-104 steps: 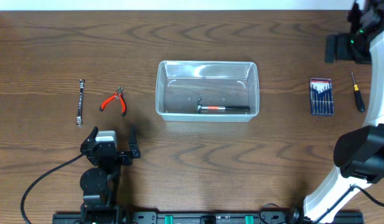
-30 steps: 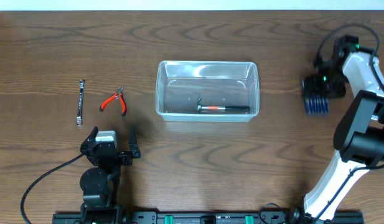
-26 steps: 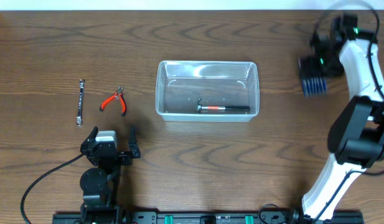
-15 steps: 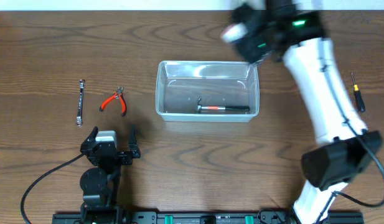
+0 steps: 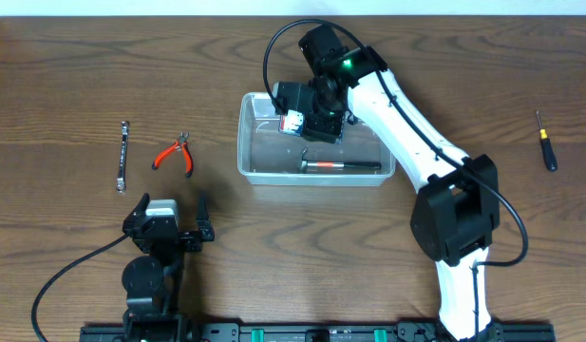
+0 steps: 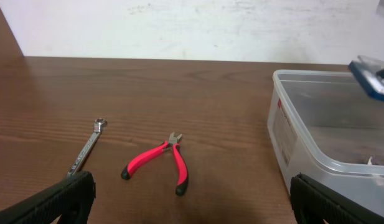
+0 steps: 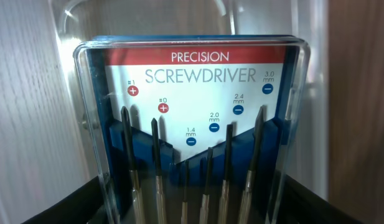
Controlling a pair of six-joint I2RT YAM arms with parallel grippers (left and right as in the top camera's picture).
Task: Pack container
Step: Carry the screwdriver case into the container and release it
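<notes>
Wood-grain table (image 5: 84, 57), clear container (image 5: 274, 177), white wall (image 6: 241, 25)

Table (image 5: 65, 57): dark wood, visible grain, low sheen. Container (image 6: 291, 137): clear, smooth plastic, glossy. Screwdriver case (image 7: 198, 124): clear glossy plastic over a blue insert; shafts (image 7: 131, 168) bright metal. Pliers (image 6: 160, 163): smooth red grips, grey metal head. Wrench (image 6: 87, 148): polished metal.

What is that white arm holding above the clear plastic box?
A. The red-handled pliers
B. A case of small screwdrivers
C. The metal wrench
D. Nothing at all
B: the right wrist view shows a clear screwdriver case labelled "Precision Screwdriver" held in the right gripper, which hangs over the container. The pliers and the wrench lie on the table.
</notes>
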